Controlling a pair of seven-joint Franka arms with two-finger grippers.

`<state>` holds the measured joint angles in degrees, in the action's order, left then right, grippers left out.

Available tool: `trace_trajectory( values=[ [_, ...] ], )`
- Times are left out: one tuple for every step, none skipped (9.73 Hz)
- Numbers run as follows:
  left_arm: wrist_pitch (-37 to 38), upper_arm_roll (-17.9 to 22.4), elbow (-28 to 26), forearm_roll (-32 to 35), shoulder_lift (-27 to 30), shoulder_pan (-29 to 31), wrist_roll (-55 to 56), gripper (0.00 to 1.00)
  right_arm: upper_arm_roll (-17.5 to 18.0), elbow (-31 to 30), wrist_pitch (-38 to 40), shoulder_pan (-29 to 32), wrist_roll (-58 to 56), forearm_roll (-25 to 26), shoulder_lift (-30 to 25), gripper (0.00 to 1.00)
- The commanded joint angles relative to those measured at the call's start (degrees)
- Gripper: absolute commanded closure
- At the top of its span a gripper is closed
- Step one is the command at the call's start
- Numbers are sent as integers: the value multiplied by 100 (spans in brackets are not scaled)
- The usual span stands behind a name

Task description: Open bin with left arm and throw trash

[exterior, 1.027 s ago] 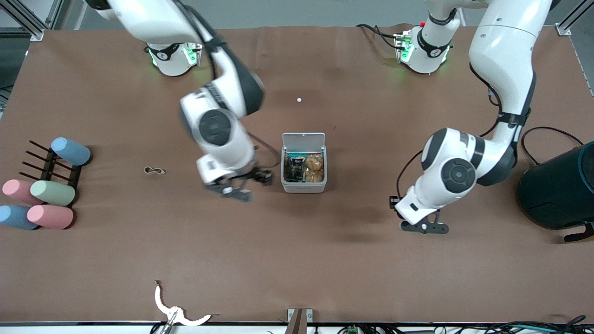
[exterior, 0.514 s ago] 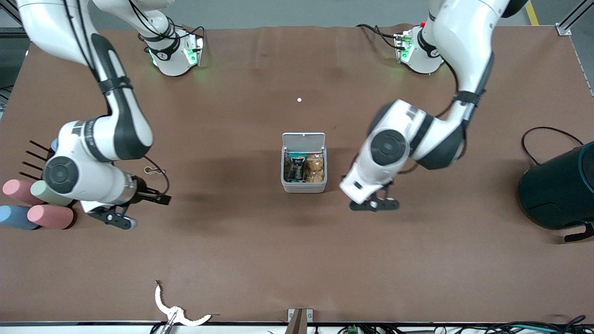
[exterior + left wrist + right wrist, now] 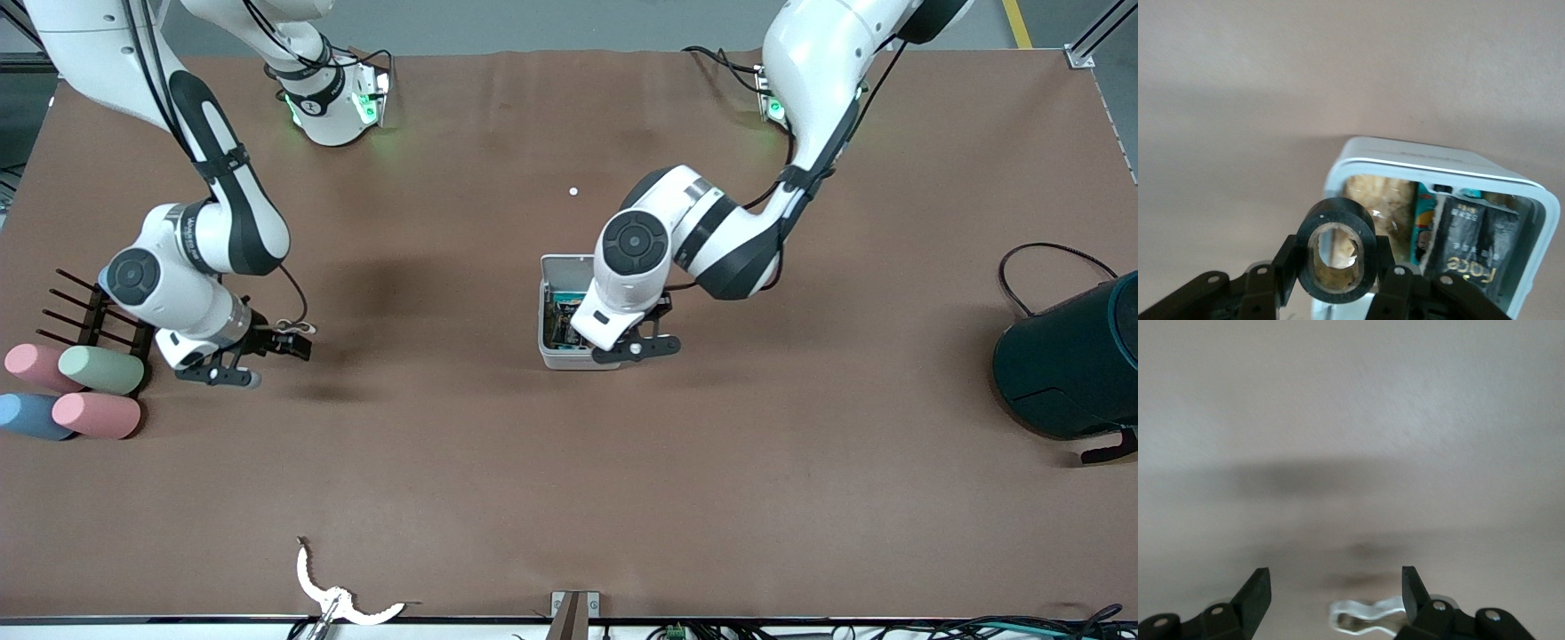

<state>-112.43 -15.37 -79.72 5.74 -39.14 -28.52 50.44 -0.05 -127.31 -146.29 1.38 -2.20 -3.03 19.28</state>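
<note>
My left gripper point(image 3: 1338, 283) pinches the black tape ring point(image 3: 1337, 259) over the open bin point(image 3: 555, 356) at mid-table; I should centre it above the opening before letting go. My right gripper point(image 3: 1336, 587) hangs spread above the white looped cord point(image 3: 1363, 615) near the pastel cylinders point(image 3: 84, 391).

bin point(image 3: 1358, 155): smooth white plastic | tape ring point(image 3: 1338, 251): glossy blk | table point(image 3: 569, 489): matt brown

White bin point(image 3: 556, 357) open mid-table, wrappers inside; black tape ring point(image 3: 1338, 250) clamped above it.
</note>
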Motion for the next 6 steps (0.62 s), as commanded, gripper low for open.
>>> trace_trajectory(
  values=[
    [-86, -1, 79, -82, -128, -57, 185, 89, 111, -557, -207, 397, -1425, 4, -302, 8],
    [-103, -10, 79, -73, -137, -40, 160, 48, 111, -628, -216, 389, -1667, 4, -302, 7],
    [-103, -1, 79, -38, -103, -13, 38, 1, 120, -646, -216, 354, -1748, 13, -294, 6],
    [-103, -1, 88, -38, -59, 48, 28, 0, 120, -655, -233, 336, -2114, 39, -294, 6],
    [-95, 43, 88, -29, 124, 101, 36, 0, 120, -655, -268, 336, -2570, 48, -285, 3],
    [-60, 52, 96, -20, 318, 223, 37, 0, 120, -655, -312, 336, -2975, 48, -285, 3]
  ],
)
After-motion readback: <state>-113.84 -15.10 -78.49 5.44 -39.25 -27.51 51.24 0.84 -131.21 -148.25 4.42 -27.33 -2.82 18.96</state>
